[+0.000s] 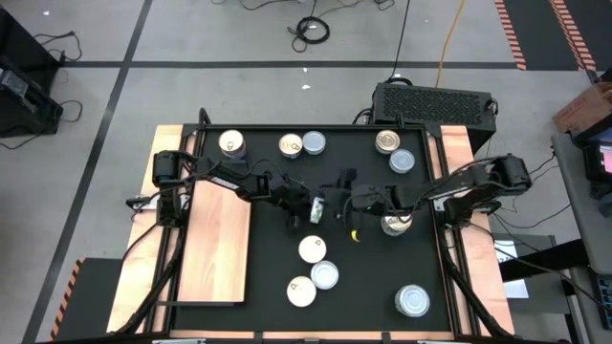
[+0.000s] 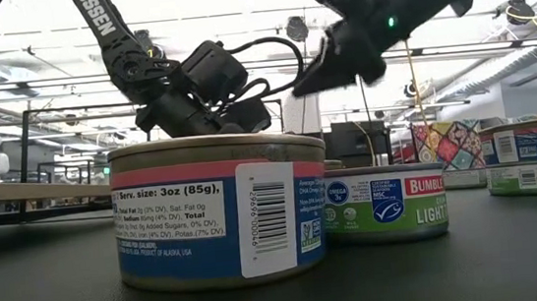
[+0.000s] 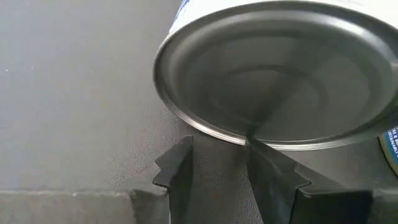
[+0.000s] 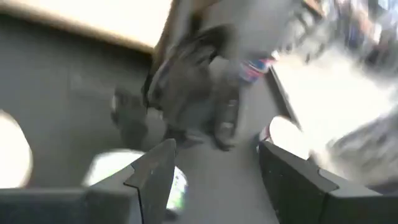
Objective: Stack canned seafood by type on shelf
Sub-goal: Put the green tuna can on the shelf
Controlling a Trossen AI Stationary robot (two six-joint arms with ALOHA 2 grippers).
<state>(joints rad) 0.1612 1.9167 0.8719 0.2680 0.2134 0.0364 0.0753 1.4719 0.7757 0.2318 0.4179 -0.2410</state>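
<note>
Black mat covers the bench (image 1: 449, 153); the shelf (image 1: 218, 239), a light wooden board, lies bare at the left side, no tins on it yet. Canned seafood is scattered over the mat: a cream-topped tin (image 1: 313, 249) and a silver-topped tin (image 1: 324, 275) sit touching, just in front of both grippers.

Left gripper (image 1: 302, 214) is seen mid-mat, fingers apart, empty; in its wrist view a silver-topped tin (image 3: 280, 81) stands tipped on its edge right ahead of the fingertips (image 3: 177, 163), between their line. Left arm is judged nearer to that cluster and to the shelf.

Right gripper (image 4: 211, 168) is held opposite, fingers apart, nothing between.

Readable labels in the low view: "Serv. size: 3oz (85g)" on the near tin (image 2: 217, 210); "BUMBLE…", "LIGHT", MSC mark on the green tin (image 2: 384, 205).
</note>
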